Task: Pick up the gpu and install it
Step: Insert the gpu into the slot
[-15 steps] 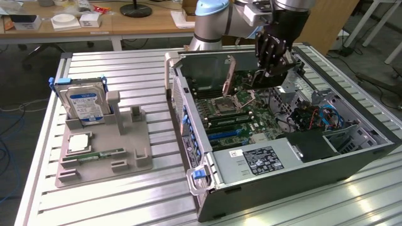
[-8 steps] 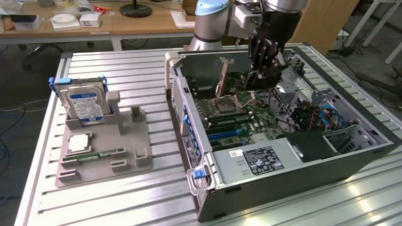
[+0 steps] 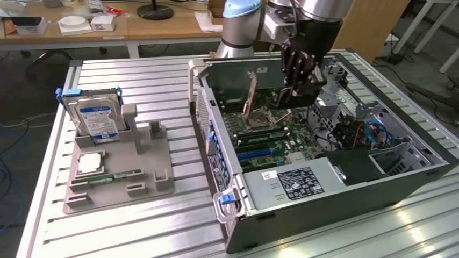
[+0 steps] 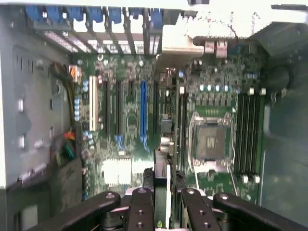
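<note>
The gpu (image 4: 161,179) appears edge-on as a thin card clamped between my gripper's (image 4: 161,195) two black fingers. In the exterior view the gripper (image 3: 298,78) hangs inside the open computer case (image 3: 401,177), near its far end, with the gpu (image 3: 300,94) hanging below it just above the motherboard (image 3: 280,140). Seen from the wrist, the card's edge lies over the board between the blue expansion slot (image 4: 143,110) and the CPU socket (image 4: 210,142). It is not seated in any slot.
A grey fixture (image 3: 143,185) on the slatted table at the exterior view's left holds a hard drive (image 3: 97,118), a RAM stick (image 3: 115,176) and a CPU chip (image 3: 92,163). Cables (image 3: 358,134) and a grey power supply (image 3: 301,183) crowd the case's near end.
</note>
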Controlling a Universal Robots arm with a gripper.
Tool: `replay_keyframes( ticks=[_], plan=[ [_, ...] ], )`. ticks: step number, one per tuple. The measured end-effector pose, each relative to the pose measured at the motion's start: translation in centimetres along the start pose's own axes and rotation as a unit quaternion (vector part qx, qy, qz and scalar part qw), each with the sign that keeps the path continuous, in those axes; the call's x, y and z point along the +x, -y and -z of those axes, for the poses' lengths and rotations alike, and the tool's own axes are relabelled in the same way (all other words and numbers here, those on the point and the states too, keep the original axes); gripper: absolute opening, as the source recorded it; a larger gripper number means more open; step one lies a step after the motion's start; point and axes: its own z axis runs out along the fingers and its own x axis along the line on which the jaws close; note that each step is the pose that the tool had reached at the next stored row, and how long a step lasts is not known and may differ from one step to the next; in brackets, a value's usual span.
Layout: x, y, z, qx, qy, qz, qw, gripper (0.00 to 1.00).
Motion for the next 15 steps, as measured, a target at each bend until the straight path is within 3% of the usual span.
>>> replay_keyframes(
  ticks=[3,9,12,15],
  plan=[
    [0.3,-1.02,-0.15,-0.0001,0.0,0.0,1.0,0.27],
    [2.1,-1.42,-0.23,0.0,0.0,0.0,1.0,0.27],
    [2.2,-2.65,-0.51,0.0,0.0,0.0,1.0,0.27],
    [2.2,-2.92,-1.0,0.0,0.0,0.0,1.0,0.27]
  ],
)
